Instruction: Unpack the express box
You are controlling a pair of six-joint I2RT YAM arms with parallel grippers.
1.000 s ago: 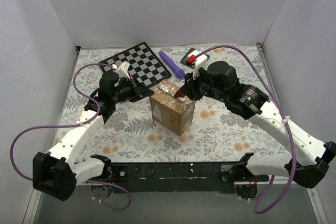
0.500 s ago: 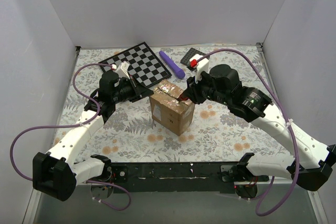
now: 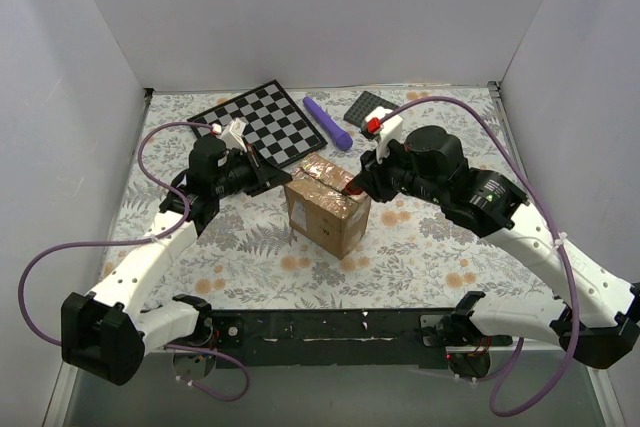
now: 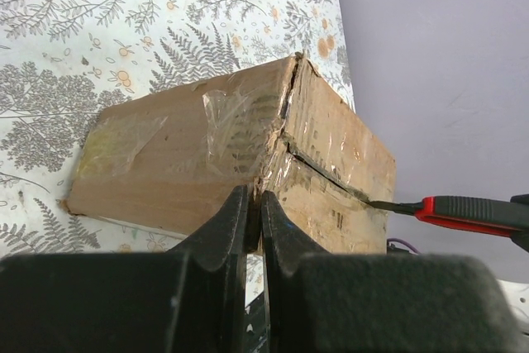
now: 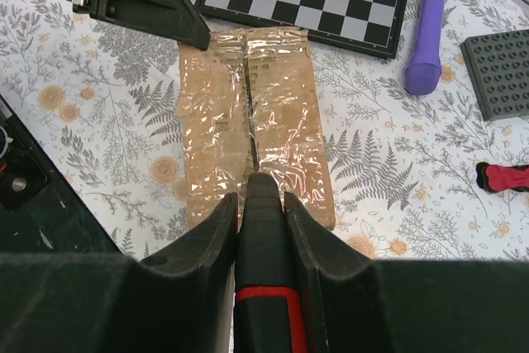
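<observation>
Roughly mid-tabletop (image 3: 420, 247), between the arms, sits the box (image 3: 327, 202). We judge it light, stiff along its edges, and slick where tape covers the top; best braced at a side or corner. Left end effector (image 4: 254, 204) clenched, tips against the box's upper left corner. Right end effector (image 5: 260, 202) clamps a knife (image 5: 265, 312), blade in the taped centre seam.
</observation>
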